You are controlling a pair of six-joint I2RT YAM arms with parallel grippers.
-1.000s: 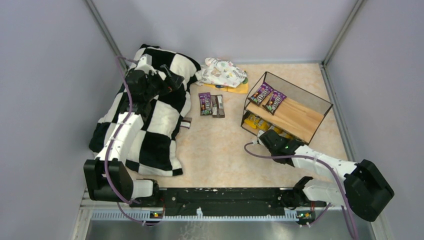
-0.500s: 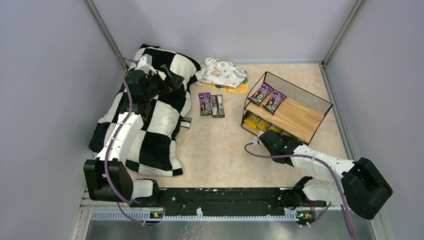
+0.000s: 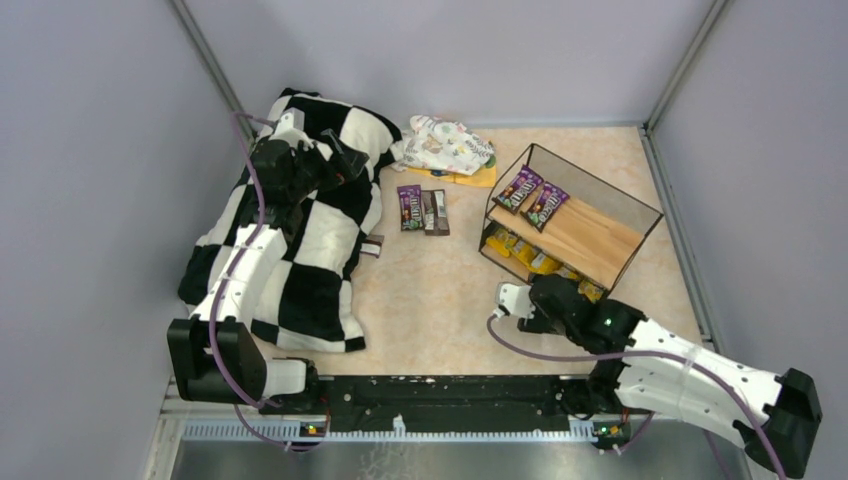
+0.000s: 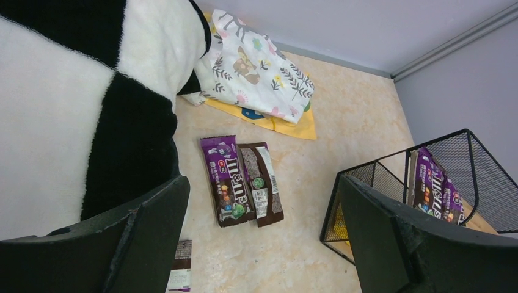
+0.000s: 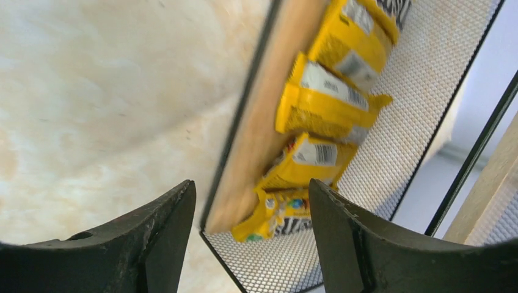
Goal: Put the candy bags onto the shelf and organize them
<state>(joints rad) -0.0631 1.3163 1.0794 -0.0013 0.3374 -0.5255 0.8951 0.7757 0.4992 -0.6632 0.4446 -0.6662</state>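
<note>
- Yellow bags [image 5: 324, 104] fill the lower tier of the shelf [image 3: 590, 235], right of frame, apparently sorted by colour.
- Right hand [image 5: 250, 186] wide, empty, facing them.
- Left hand [image 4: 262, 183] wide, empty; purple bags [image 4: 227, 180] wait on counter [image 3: 440, 290], centre.

Candy bags [image 3: 410, 207] left of shelf [image 3: 592, 236]

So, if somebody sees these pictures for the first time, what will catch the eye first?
Most likely the big black-and-white checkered blanket heaped on the left side. Next, the wire shelf at the right, with purple candy bags on its upper board and yellow candy bags below, where the right gripper stands open just in front.
</note>
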